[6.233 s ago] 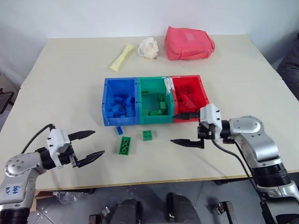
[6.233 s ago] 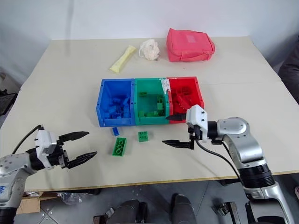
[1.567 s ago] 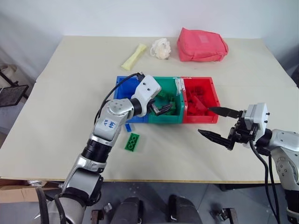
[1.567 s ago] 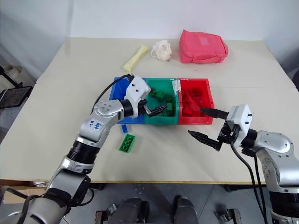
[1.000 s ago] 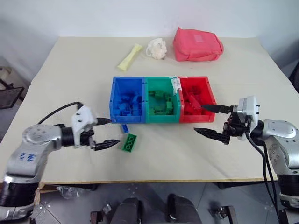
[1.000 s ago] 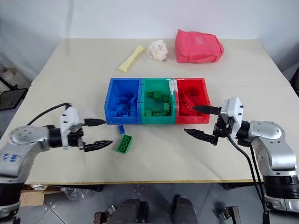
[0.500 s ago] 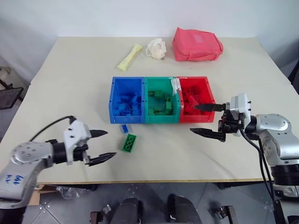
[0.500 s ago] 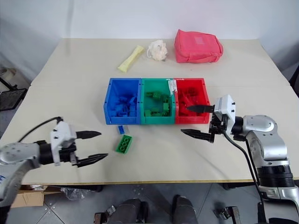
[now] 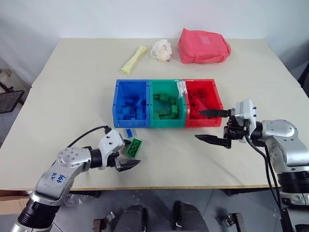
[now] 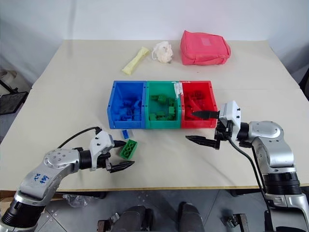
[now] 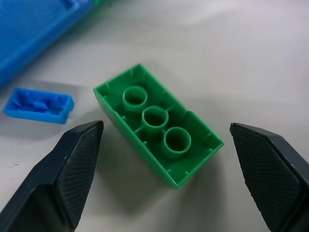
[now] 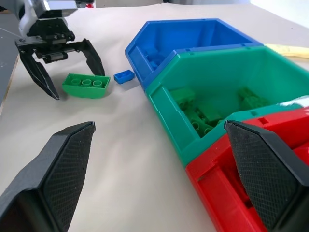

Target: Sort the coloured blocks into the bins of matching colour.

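A green block lies on the table just in front of the blue bin. My left gripper is open, and in the left wrist view the green block sits between its fingers with a gap on each side. A small blue block lies beside it, close to the blue bin's front wall. The green bin and red bin hold blocks of their own colours. My right gripper hangs open and empty in front of the red bin.
At the back of the table lie a pink pouch, a white fluffy ball and a pale yellow strip. The table's front edge runs just on the near side of my left gripper.
My left gripper has moved right and towards the bins, and its fingers now stand on either side of the green block. The right gripper has moved only a little.
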{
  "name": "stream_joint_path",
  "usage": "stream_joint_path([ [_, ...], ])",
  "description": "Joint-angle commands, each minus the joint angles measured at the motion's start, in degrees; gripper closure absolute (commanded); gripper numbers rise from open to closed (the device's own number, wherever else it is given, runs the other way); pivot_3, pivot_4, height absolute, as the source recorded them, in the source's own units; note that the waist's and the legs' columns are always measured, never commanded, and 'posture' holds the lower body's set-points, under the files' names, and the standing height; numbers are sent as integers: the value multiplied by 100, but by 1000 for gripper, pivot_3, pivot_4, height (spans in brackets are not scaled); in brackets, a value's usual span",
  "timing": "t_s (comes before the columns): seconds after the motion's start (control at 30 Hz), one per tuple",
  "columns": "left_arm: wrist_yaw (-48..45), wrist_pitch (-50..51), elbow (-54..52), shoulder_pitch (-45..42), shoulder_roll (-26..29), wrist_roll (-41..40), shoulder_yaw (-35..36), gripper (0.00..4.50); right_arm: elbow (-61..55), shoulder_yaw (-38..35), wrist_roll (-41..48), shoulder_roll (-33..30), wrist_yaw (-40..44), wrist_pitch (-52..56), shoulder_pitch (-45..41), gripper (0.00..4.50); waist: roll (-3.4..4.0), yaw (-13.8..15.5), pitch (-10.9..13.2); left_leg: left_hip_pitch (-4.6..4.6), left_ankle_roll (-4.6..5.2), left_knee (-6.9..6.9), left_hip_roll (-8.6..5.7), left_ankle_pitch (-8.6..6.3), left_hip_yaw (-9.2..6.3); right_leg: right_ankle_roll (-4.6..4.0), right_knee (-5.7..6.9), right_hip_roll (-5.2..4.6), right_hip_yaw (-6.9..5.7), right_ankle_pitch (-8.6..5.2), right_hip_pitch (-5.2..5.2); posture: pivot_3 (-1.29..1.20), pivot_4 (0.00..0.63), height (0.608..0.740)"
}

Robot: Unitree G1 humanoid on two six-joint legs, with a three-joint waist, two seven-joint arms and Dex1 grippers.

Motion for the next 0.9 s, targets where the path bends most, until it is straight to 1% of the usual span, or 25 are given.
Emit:
stream_joint_path([
  [0.03, -33, -94, 111, -83, 60, 223, -178, 914, -259, -169, 85, -40, -56, -46, 103, 0, 0, 8, 0, 0, 0, 0, 0, 0, -2, 0, 0, 0, -1, 0, 1, 0, 150, 740],
  [0.13, -29, -213, 223, -121, 70, 350, -209, 1847, -309, -198, 92, -55, -94, -39, 171, 0, 0, 6, 0, 1, 0, 1, 0, 0, 0, 0, 1, 0, -1, 0, 2, 0, 150, 740],
  [0.27, -119, -391, 194, -200, -35, 197, -85, 3036, -354, -246, 107, -73, -137, -34, 237, 0, 0, 7, 0, 3, 0, 1, 0, 0, 0, 0, 1, -1, 0, 0, 1, 0, 150, 740],
  [0.5, 4, -396, -39, -723, -527, -14, -15, 3028, -464, -435, 186, -95, -263, -30, 383, 0, 0, 24, 0, 0, 1, 5, -1, 1, -1, 0, 1, -1, -1, 0, 2, 0, 150, 740],
  [0.57, 152, -376, 29, -1143, -804, -29, -33, 3028, -590, -560, 255, -121, -306, 0, 523, 0, 0, 31, 0, -1, 1, 5, -2, 1, -1, 0, 3, -1, -2, 0, 2, 0, 150, 740],
  [0.73, 429, -158, 317, -1982, -1220, 21, -62, 3028, -855, -751, 302, -134, -518, 27, 798, 0, -2, 22, 0, -1, 4, 6, -7, 2, 2, 2, 9, 0, -11, 1, 2, 0, 150, 740],
  [0.77, 489, -176, 458, -2141, -1307, 74, -94, 3028, -914, -774, 309, -128, -560, 33, 853, 0, -1, 22, 0, 0, 4, 6, -6, 2, 3, 2, 9, 2, -16, 1, 2, 0, 150, 740],
  [0.9, 831, -736, 1820, -3164, -1950, 546, -383, 3028, -1174, -863, 342, -101, -767, 61, 1102, 0, -2, 70, 0, 0, 8, 9, -8, 5, 5, 3, 13, 5, -40, 2, 2, 0, 150, 740],
])
